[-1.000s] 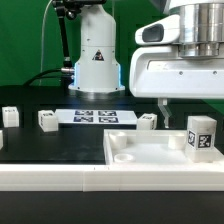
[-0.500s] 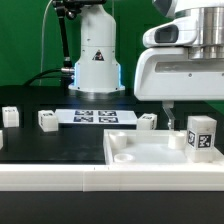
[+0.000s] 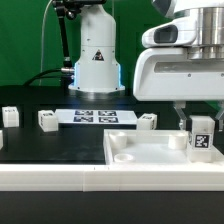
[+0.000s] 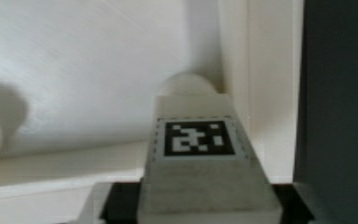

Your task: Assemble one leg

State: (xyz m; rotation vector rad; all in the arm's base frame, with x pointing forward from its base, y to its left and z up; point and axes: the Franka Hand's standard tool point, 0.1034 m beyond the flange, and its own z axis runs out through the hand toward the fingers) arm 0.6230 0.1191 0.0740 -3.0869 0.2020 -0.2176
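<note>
The leg, a small white post with a black-and-white tag on its face, stands upright on the right end of the large flat white rimmed piece. My gripper has come down over the leg's top, one finger on each side. In the wrist view the leg fills the space between the two dark fingers with no gap on either side. My gripper is shut on the leg. The leg's foot still rests on the white piece.
Four more small white legs stand on the black table: two at the exterior view's far left, one beside the marker board, one behind the white piece. The marker board lies at the back. The robot base stands behind it.
My gripper has turned a little, from beside the leg to around its top. The leg has turned a little where it stands.
</note>
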